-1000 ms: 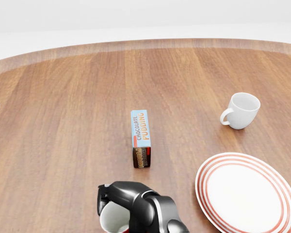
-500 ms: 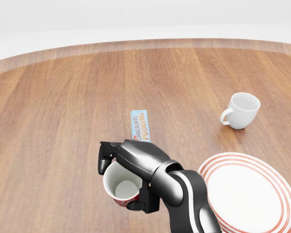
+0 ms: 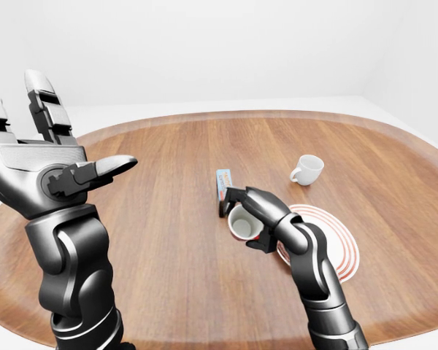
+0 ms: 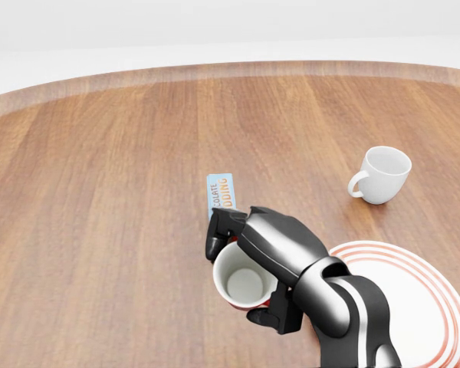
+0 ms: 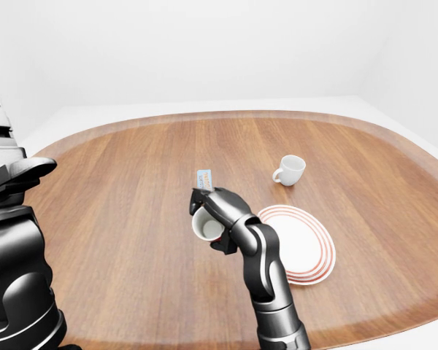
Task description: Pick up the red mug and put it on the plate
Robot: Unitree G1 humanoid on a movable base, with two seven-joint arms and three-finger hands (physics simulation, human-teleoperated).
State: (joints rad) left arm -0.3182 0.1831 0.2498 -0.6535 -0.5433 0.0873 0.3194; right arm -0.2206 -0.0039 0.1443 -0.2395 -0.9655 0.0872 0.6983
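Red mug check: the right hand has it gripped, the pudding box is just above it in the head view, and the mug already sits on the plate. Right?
Not quite. The head view shows the right hand gripping the red mug, with the pudding box just above it, but the mug is not on the plate; it is held left of the plate's rim.

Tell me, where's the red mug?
In the head view, low centre: the red mug is gripped in the right hand, between the pudding box and the plate.
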